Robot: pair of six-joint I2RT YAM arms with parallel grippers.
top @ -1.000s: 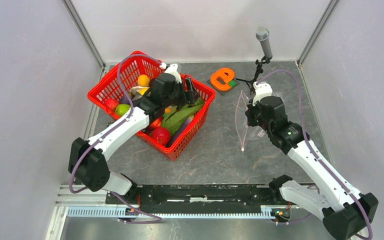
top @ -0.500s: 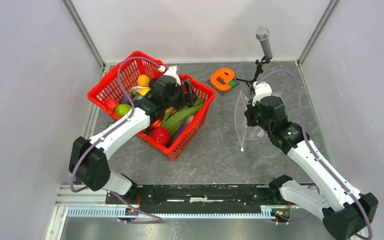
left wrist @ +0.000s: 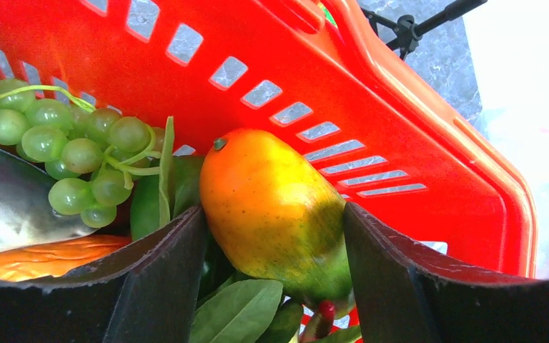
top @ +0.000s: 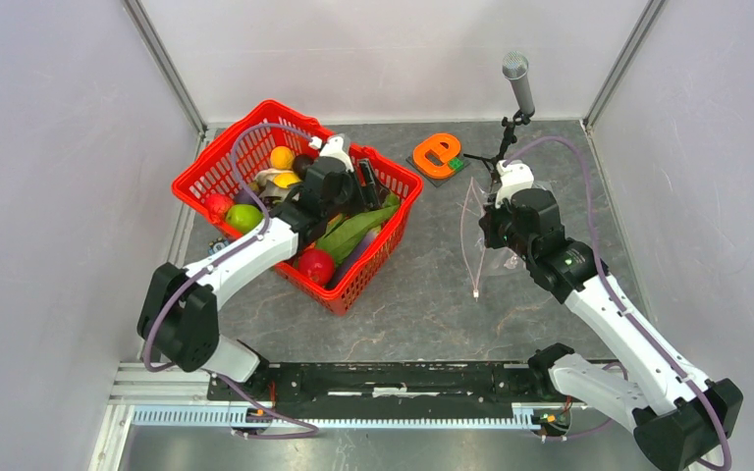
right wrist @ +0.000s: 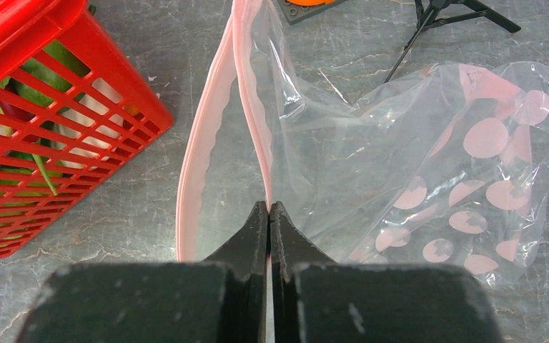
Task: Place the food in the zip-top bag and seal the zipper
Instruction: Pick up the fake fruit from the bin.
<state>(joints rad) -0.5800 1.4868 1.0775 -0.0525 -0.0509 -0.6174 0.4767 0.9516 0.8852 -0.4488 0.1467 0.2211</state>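
The bag is held above the bench right of the basket, its zipper running near to far and its mouth gaping toward the basket; the right end effector pinches one zipper lip. Only the left wrist view shows the left end effector spread astride a mango, stem end up-left, beside grapes; contact unclear

Left end effector lowered slightly, inside the red basket. Left elbow nudged right.
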